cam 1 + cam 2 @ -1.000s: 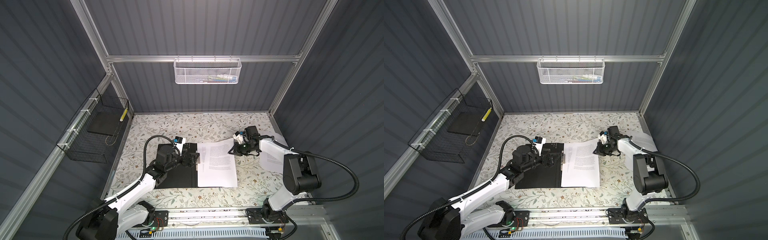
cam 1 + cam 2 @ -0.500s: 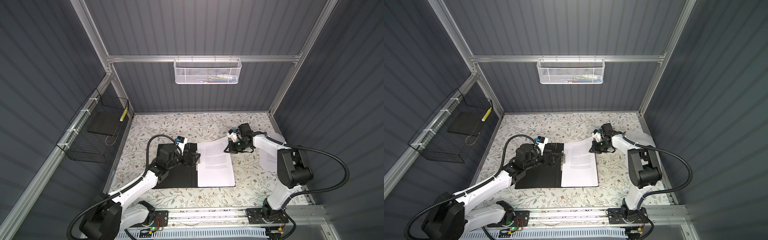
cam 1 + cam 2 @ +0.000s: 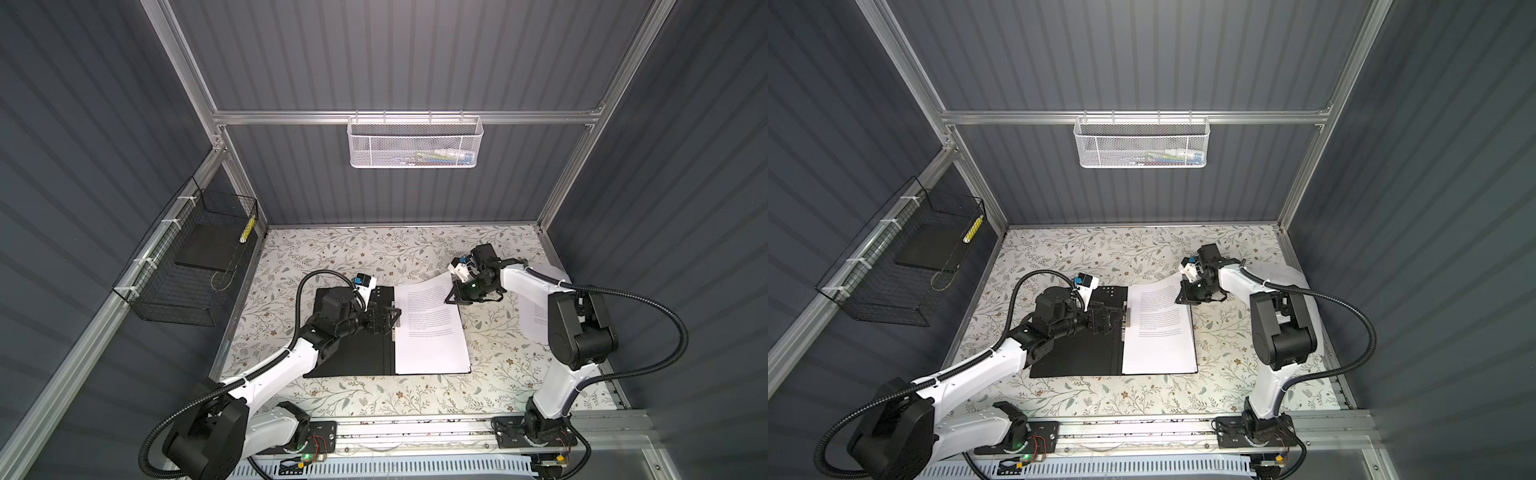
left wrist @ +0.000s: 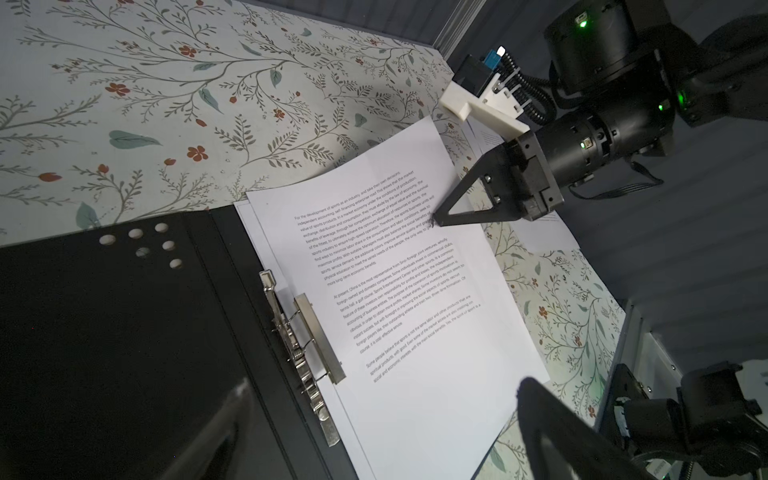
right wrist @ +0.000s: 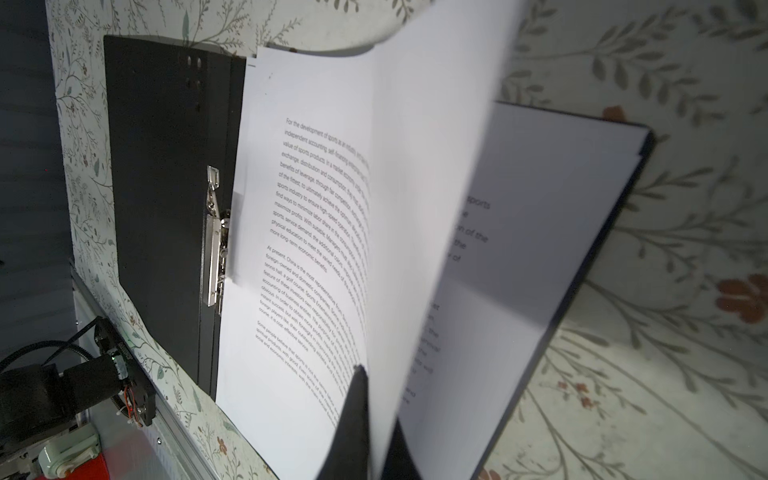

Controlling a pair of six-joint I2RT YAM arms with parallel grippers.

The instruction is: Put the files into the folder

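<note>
Folder (image 3: 353,357) — open, black inside, metal spine clip (image 4: 309,336). Printed white sheet (image 3: 432,336), far corner pinched in right tool (image 3: 449,300) — left tool (image 3: 392,321) spread wide, empty.

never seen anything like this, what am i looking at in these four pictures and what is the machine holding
These are two robot arms mounted at the near edge of a flower-patterned table. Two pictures look down on the whole scene from nearly the same spot. The other two come from small cameras on each arm's wrist.

On the table lies an open folder, black inside, with a metal clip at its spine. The right gripper is shut, pinching the edge of the top sheet, a printed page that lies over the folder's right half with one corner curled up. The left gripper is open near the clip and holds nothing. Under the right arm lie more sheets.
</note>
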